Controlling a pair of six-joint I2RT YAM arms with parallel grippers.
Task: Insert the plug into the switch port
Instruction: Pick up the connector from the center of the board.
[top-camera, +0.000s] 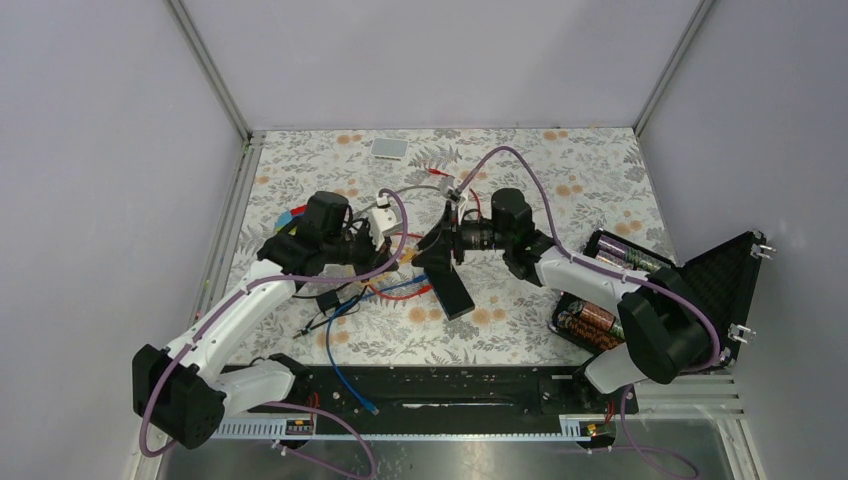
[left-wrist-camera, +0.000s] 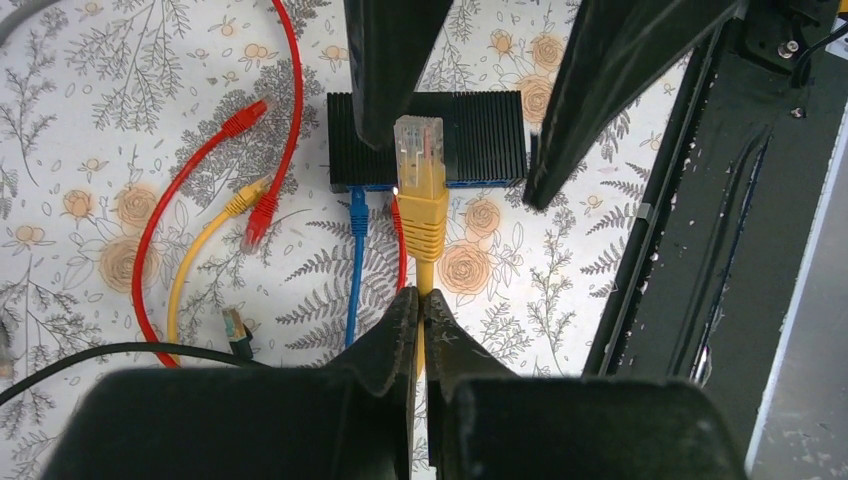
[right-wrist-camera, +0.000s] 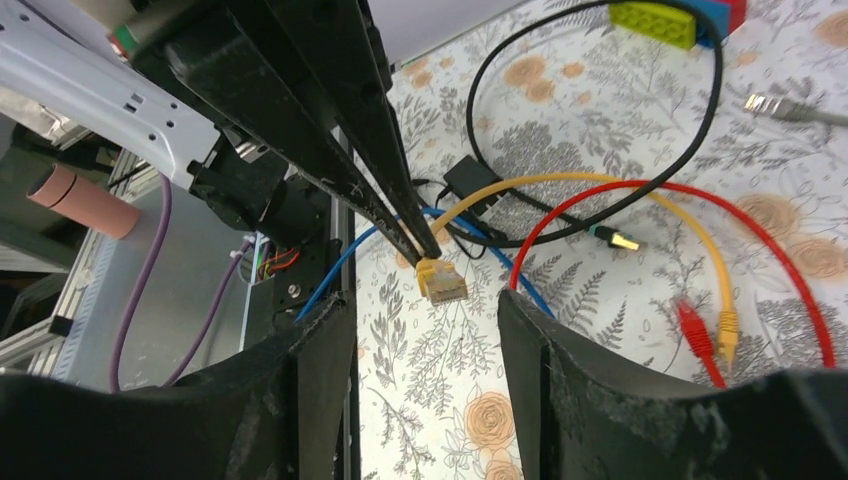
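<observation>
Floral tabletop (left-wrist-camera: 70, 130) carries a flat black switch (left-wrist-camera: 480, 130), its blue-edged port side facing the left end effector (left-wrist-camera: 420, 300). That end effector is pinched shut on the cable of the yellow plug (left-wrist-camera: 420, 165). The plug is raised and points lengthwise at that side, just right of a plugged blue cable (left-wrist-camera: 357, 250). Bare tabletop lies rightward. The right end effector (right-wrist-camera: 415, 312) stands open above.

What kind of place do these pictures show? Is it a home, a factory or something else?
Most likely a robot test cell in a lab: plain grey panel walls on aluminium posts enclose a floral-covered table, two robot arms are bolted at its near edge, and patch cables lie loose.
</observation>
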